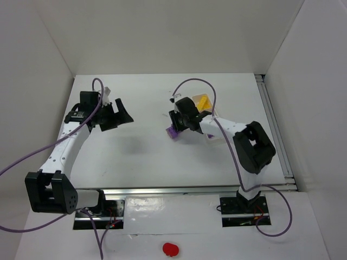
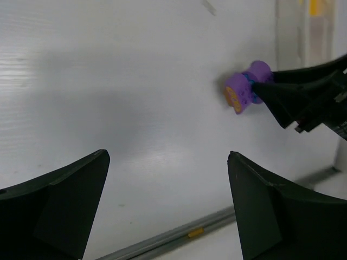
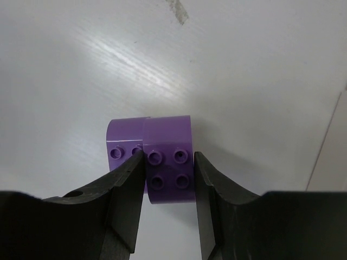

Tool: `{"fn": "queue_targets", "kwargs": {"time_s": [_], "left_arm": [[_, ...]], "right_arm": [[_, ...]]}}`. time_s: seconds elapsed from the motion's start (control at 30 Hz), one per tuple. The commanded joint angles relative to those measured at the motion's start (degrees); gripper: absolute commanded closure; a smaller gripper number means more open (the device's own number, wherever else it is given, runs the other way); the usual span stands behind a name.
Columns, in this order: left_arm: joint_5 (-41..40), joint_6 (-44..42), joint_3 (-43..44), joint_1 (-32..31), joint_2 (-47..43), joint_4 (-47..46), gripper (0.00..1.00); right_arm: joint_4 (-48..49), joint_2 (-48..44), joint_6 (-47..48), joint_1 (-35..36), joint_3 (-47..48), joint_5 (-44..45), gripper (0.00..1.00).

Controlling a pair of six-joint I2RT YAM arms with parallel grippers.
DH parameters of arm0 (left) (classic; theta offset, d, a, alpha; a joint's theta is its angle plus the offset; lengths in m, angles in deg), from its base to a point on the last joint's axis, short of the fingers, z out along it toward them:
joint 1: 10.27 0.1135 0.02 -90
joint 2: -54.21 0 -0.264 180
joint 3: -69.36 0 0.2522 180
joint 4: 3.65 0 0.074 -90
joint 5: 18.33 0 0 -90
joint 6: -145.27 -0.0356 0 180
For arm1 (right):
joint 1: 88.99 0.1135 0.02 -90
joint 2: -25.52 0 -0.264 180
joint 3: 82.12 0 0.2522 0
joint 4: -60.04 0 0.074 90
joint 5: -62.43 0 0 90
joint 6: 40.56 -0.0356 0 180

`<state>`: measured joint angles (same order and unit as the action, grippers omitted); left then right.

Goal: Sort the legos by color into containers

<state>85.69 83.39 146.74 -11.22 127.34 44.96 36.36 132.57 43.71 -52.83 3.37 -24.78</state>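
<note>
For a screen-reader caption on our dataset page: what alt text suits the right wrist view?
The right gripper clamps a square purple lego between its black fingers on a white table. A second purple lego lies against it.

A white counter [image 1: 141,157] fills the middle of the scene, boxed in by plain white panels: a back wall [image 1: 173,32], a left wall [image 1: 27,81] and a right wall [image 1: 314,81] that slant outward as they rise. A silver metal rail [image 1: 276,130] runs along the counter's right edge, and another [image 1: 179,189] runs along its near edge. Below it lies a white front ledge [image 1: 179,227] with a small red object [image 1: 170,248] on it. The light is soft and even, leaving a faint grey shadow [image 2: 81,97] and streaky glare on the surface, plus a small scuff [image 3: 178,11].
</note>
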Motion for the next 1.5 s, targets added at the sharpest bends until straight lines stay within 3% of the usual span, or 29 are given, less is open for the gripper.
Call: {"fn": "queue_targets", "kwargs": {"time_s": [0.0, 0.1, 0.3, 0.57, 0.87, 1.1, 1.13, 1.2, 1.27, 1.47], "left_arm": [[22.2, -3.9, -1.3, -1.8, 2.7, -6.9, 0.00], [31.2, 1.3, -6.8, -5.5, 5.4, -17.0, 0.00], [37.7, 13.4, -12.4, -10.2, 10.5, -34.9, 0.00], [36.6, 26.5, -15.6, -16.4, 14.5, -54.3, 0.02], [33.6, 23.7, -11.4, -18.5, 19.2, -51.0, 0.16], [33.0, 23.1, -11.4, -18.5, 19.8, -53.0, 0.21], [33.0, 23.7, -11.4, -18.5, 19.8, -53.7, 0.23], [33.0, 23.7, -10.7, -19.0, 21.0, -54.2, 0.39], [33.7, 23.0, -9.3, -19.0, 21.9, -53.1, 0.46], [33.7, 21.7, -7.1, -19.6, 22.4, -52.0, 0.53]], "right_arm": [[2.7, -11.1, -6.2, 0.8, -4.0, -0.1, 0.78], [6.5, -18.1, -9.4, 0.8, -9.1, -1.5, 0.78], [5.7, -20.2, -12.4, 3.1, -10.4, 1.4, 0.78], [3.9, -19.2, -13.1, 4.4, -8.6, 2.6, 0.78], [3.4, -20.2, -13.1, 5.0, -8.0, 2.0, 0.78], [2.9, -22.0, -13.1, 5.0, -8.5, 1.5, 0.78], [2.4, -22.0, -13.1, 5.0, -8.5, 1.5, 0.78], [2.4, -22.0, -13.1, 5.0, -8.5, 1.5, 0.78], [1.8, -22.7, -13.1, 5.0, -8.5, 1.5, 0.78], [0.7, -24.4, -13.1, 5.0, -9.6, 1.0, 0.78]]}}
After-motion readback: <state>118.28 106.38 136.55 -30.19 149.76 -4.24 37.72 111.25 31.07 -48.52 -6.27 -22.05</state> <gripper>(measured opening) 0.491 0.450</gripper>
